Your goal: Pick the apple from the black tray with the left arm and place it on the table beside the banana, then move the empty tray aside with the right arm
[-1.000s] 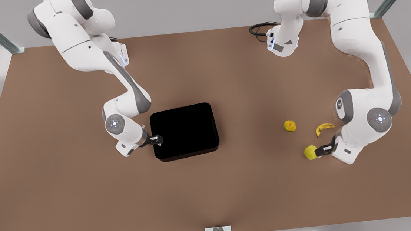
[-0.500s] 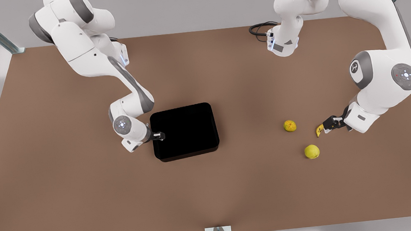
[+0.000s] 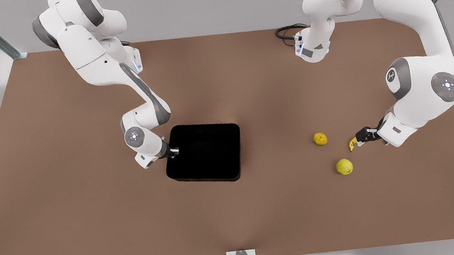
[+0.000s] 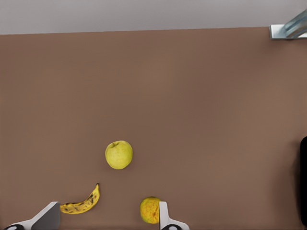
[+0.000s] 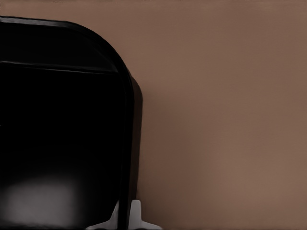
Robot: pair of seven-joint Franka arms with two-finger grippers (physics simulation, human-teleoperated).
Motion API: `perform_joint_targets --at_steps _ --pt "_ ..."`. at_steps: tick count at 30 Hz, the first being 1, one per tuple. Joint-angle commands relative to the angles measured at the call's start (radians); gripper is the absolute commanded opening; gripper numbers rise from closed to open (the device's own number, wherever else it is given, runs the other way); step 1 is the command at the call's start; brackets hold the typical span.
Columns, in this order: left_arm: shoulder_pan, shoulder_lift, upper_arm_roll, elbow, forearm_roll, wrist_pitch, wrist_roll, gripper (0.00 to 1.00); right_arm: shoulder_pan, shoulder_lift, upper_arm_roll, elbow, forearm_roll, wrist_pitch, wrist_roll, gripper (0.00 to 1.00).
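Your right gripper's [image 3: 175, 151] fingers [image 5: 136, 211] pinch the black tray's [image 3: 208, 153] wall; the tray has just tilted and shifted, so moving aside has begun. Left gripper [image 3: 361, 137], fingers spread, hovers over the banana [image 4: 80, 203]; the apple [image 3: 344, 167] rests on the counter [image 3: 75, 223] nearby.

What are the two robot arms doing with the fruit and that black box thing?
The apple is already out and sits on the table near the banana and a rougher orange-yellow fruit. The left gripper hangs open just above the banana, holding nothing. The right gripper has pinched the wall of the empty black tray, at the front view's left, and has begun to turn it.
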Motion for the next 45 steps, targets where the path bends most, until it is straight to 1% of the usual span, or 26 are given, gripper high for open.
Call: perform_joint_targets --at_steps 1,2,3,4,5,6,9,11,13,14,19,20,23,26,27,29,32,35,37,39,40,41,42,43,44,45 --pt "0.0 -0.001 0.0 0.001 0.001 -0.002 0.05 1.0 0.001 -0.006 0.0 0.003 -0.008 -0.013 0.003 0.14" --pt "0.0 -0.001 0.0 0.001 0.001 -0.002 0.05 1.0 0.001 -0.031 0.0 0.018 -0.009 -0.066 0.001 0.11" --pt "-0.001 -0.001 0.0 -0.001 0.002 -0.001 0.05 1.0 -0.002 -0.063 0.0 0.051 -0.008 -0.156 -0.015 0.07" --pt "-0.001 0.0 -0.001 -0.001 0.01 -0.002 0.05 1.0 -0.005 -0.08 -0.006 0.074 -0.008 -0.213 -0.049 0.07" --pt "-0.001 0.0 -0.001 -0.001 0.015 -0.002 0.05 1.0 -0.011 -0.101 -0.012 0.103 -0.006 -0.283 -0.091 0.04" --pt "-0.001 0.0 -0.001 -0.001 0.015 -0.002 0.05 1.0 -0.019 -0.107 -0.017 0.152 -0.008 -0.368 -0.127 0.04" --pt "-0.001 0.0 -0.001 -0.002 0.015 -0.002 0.05 1.0 -0.02 -0.107 -0.104 0.285 -0.008 -0.556 -0.3 0.04" --pt "-0.001 0.0 -0.001 -0.001 0.015 -0.002 0.05 1.0 -0.02 -0.106 -0.17 0.345 -0.009 -0.63 -0.434 0.03" --pt "-0.001 0.0 -0.001 -0.001 0.015 -0.002 0.05 1.0 -0.028 -0.104 -0.213 0.373 -0.012 -0.658 -0.531 0.02" --pt "-0.001 0.0 0.0 -0.001 0.015 -0.002 0.05 1.0 -0.043 -0.103 -0.221 0.38 -0.046 -0.661 -0.561 0.02" --pt "-0.001 0.0 0.0 -0.001 0.016 -0.002 0.05 1.0 -0.189 -0.077 -0.227 0.394 -0.063 -0.673 -0.81 0.02" --pt "-0.001 0.0 -0.001 -0.001 0.015 -0.002 0.05 1.0 -0.198 -0.074 -0.247 0.419 -0.061 -0.673 -0.88 0.02" --pt "-0.001 0.0 -0.001 -0.001 0.015 -0.002 0.049 1.0 -0.198 -0.041 -0.345 0.457 -0.028 -0.672 -1.087 0.02" --pt "-0.001 0.0 -0.001 -0.002 0.015 -0.002 0.049 1.0 -0.198 0.005 -0.402 0.5 -0.02 -0.672 -1.212 0.02" --pt "-0.001 0.0 0.0 -0.002 0.015 -0.002 0.05 1.0 -0.198 0.023 -0.419 0.505 -0.021 -0.659 -1.223 0.02" --pt "-0.003 0.0 -0.001 -0.002 0.015 -0.002 0.05 1.0 -0.198 0.081 -0.421 0.534 -0.02 -0.638 -1.233 0.01" --pt "-0.003 0.0 0.0 -0.002 0.016 -0.002 0.05 1.0 -0.198 0.181 -0.445 0.548 -0.02 -0.552 -1.23 0.01" --pt "-0.003 0.0 -0.001 -0.001 0.016 -0.002 0.046 1.0 -0.198 0.249 -0.46 0.549 -0.018 -0.489 -1.223 0.02" --pt "-0.003 0.0 -0.001 -0.002 0.016 -0.002 0.046 1.0 -0.198 0.264 -0.463 0.549 -0.02 -0.465 -1.218 0.09" --pt "-0.029 0.0 -0.001 0.007 0.015 0.001 0.032 1.0 -0.197 0.264 -0.463 0.552 -0.02 -0.465 -1.217 0.27" --pt "-0.029 0.002 -0.001 0.007 0.01 0.004 0.033 1.0 -0.197 0.262 -0.463 0.563 -0.02 -0.465 -1.22 0.41" --pt "-0.027 0.007 -0.001 0.007 0.002 0.005 0.032 1.0 -0.194 0.258 -0.465 0.569 -0.012 -0.466 -1.21 0.82" --pt "-0.027 0.01 -0.001 0.007 0.002 0.004 0.032 1.0 -0.189 0.236 -0.467 0.569 0.057 -0.475 -1.187 1.0" --pt "-0.027 0.01 -0.001 0.007 0.007 0.004 0.032 1.0 -0.185 0.174 -0.447 0.569 0.061 -0.495 -1.138 1.0" --pt "-0.027 0.01 -0.001 0.007 0.009 0.005 0.032 1.0 -0.136 0.077 -0.445 0.571 0.055 -0.584 -1.03 1.0" --pt "-0.027 0.01 -0.001 0.008 0.01 0.004 0.033 1.0 -0.1 0.008 -0.445 0.615 0.057 -0.653 -0.928 1.0"
